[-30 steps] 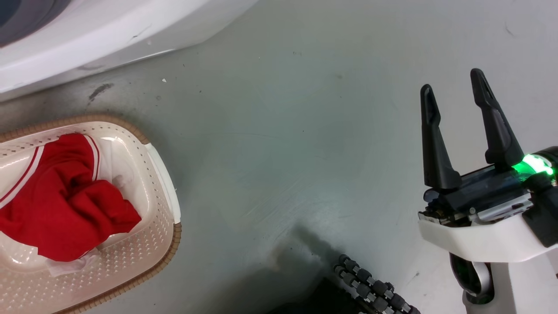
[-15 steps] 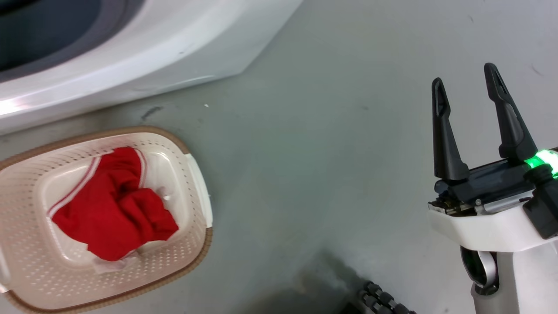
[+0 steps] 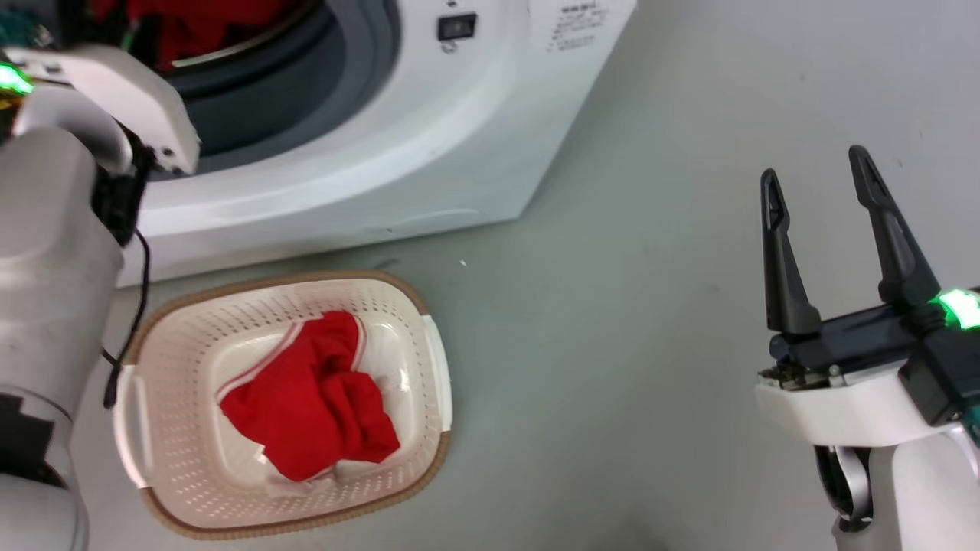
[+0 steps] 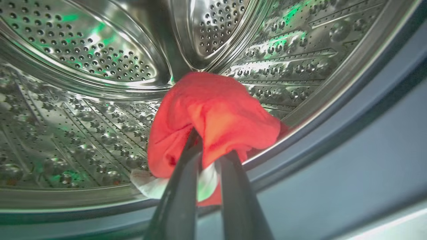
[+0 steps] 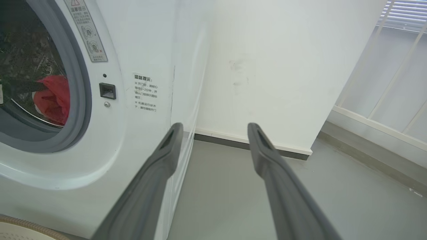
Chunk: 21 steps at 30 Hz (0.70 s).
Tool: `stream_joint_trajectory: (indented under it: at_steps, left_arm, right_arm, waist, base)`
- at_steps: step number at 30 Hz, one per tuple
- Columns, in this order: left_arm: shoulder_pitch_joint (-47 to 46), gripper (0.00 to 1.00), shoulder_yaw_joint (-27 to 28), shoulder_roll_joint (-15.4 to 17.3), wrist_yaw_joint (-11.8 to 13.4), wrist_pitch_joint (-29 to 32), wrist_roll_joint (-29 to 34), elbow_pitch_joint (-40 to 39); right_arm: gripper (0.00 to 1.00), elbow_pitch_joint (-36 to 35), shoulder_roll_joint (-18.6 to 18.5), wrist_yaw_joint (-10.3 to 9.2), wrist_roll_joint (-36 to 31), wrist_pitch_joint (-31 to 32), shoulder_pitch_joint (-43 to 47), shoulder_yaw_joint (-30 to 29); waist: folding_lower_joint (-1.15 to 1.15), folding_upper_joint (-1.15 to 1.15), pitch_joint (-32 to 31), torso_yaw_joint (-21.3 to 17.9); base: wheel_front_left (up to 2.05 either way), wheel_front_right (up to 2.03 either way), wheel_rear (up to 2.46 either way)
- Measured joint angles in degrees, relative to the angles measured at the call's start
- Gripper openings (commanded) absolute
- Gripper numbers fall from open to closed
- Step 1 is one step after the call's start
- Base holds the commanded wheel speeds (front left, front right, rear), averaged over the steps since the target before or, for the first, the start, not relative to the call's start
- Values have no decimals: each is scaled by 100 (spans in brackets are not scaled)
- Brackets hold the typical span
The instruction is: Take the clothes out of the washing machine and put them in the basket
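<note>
My left hand (image 4: 213, 146) reaches into the washing machine (image 3: 429, 153) and pinches a red cloth (image 4: 217, 103) tight. The cloth sits at the near edge of the steel drum (image 4: 83, 116), close to the grey ring (image 5: 85, 100), so I think it can slide out without catching. The basket (image 3: 438, 360) waits on the floor (image 3: 612, 344) just below the round hole, so the trip is short. Another red cloth (image 3: 314, 405) already lies in it. My right hand (image 3: 813, 163) hangs well off to the right, spread wide and holding nothing, so it is out of the way.
</note>
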Motion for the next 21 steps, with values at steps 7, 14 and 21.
stream_joint_trajectory:
  at_steps: [7,14,21]
  left_arm:
    - [856,0,291,-64,247,-83,242,-1135]
    - [2247,0,981,4,699,-91,782,-2882]
    - [3517,0,1546,-52,948,-99,1228,-4488]
  right_arm:
    - [100,113,0,0,-59,0,205,-57]
    - [100,200,-1,0,-108,0,377,-82]
    - [100,281,-1,0,-155,0,541,-134]
  waist:
    - [0,0,-612,357]
    - [-1,0,-1192,609]
    - [-1,0,-1700,780]
  base:
    - [0,0,0]
    - [0,0,0]
    - [0,0,0]
